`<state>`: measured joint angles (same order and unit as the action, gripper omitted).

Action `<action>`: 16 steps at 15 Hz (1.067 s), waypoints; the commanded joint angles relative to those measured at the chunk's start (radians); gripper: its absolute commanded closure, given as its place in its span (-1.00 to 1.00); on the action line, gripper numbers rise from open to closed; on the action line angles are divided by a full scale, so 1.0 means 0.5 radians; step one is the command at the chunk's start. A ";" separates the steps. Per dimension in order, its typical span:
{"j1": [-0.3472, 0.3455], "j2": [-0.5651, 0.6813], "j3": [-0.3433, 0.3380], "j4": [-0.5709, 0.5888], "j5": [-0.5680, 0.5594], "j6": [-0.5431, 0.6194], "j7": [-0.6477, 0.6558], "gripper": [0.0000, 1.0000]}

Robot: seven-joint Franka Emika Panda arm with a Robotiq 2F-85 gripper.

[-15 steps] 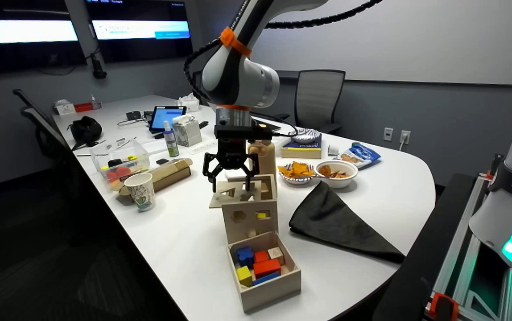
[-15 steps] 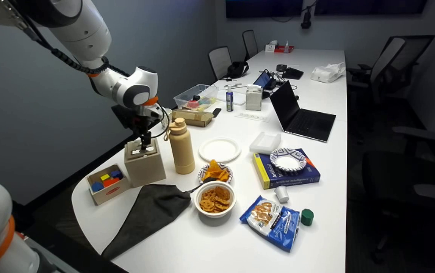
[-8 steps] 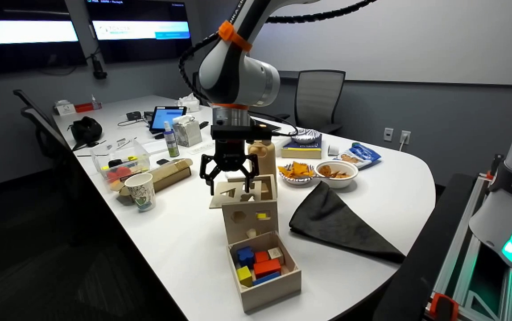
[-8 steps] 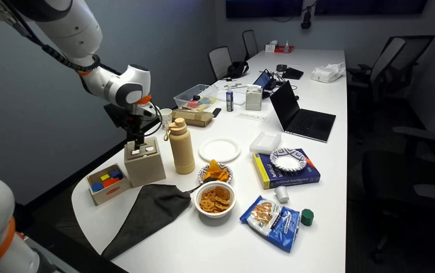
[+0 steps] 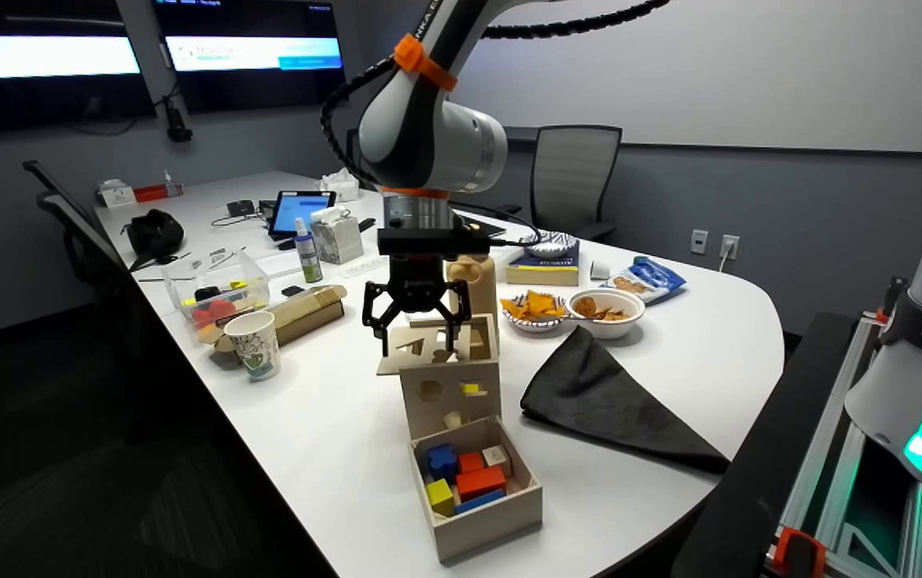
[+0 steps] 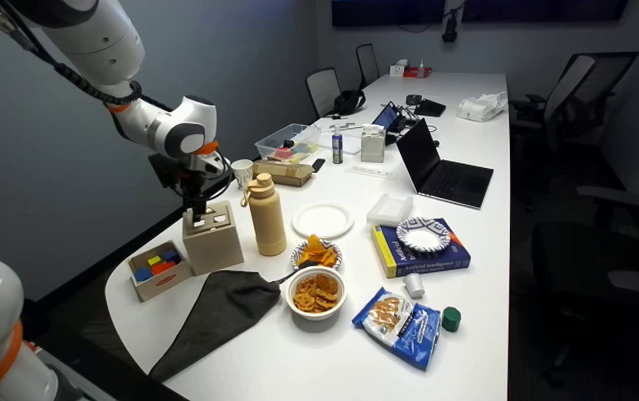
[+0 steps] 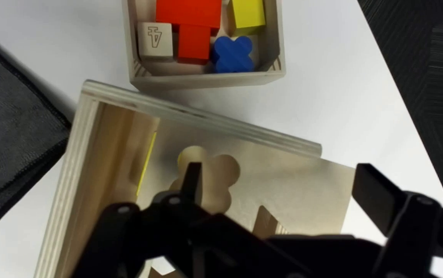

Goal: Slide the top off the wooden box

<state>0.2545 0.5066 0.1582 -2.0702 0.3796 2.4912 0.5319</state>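
The wooden box [image 5: 429, 419] stands on the table as a pale cube, and also shows in the wrist view [image 7: 206, 119]. The top [image 7: 298, 185], a thin pale panel with a triangle and a clover hole, is slid partway out over one side. A gap opens to the box's inside at the opposite end. In an exterior view the top [image 5: 393, 366] overhangs to the left. My gripper [image 7: 279, 172] is open over the top. One finger [image 7: 192, 181] is at the clover hole, the other just beyond the outer edge. Whether the fingertips touch the panel is unclear.
A lower box [image 5: 493, 526] with red, blue and yellow blocks stands close beside the cube box. A tan bottle [image 6: 268, 223] stands near the box's other side. A dark cloth [image 6: 225, 312] and a bowl of crackers [image 6: 316, 314] lie nearby. A paper cup [image 5: 254, 345] stands farther off.
My gripper has shifted slightly left in an exterior view. The top and the box show no visible movement. The gripper stays open.
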 commanded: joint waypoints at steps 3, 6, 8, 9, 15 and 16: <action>-0.014 0.021 -0.005 -0.008 0.034 0.075 -0.048 -1.00; -0.044 0.048 0.026 0.005 0.061 0.088 -0.120 -1.00; -0.054 0.052 0.041 0.002 0.074 0.094 -0.151 -1.00; -0.058 0.054 0.046 0.000 0.080 0.099 -0.167 -1.00; -0.064 0.101 0.065 0.041 0.100 0.109 -0.224 -1.00; -0.066 0.111 0.069 0.048 0.105 0.111 -0.237 -1.00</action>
<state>0.2396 0.5397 0.1714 -2.0653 0.4025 2.5291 0.4549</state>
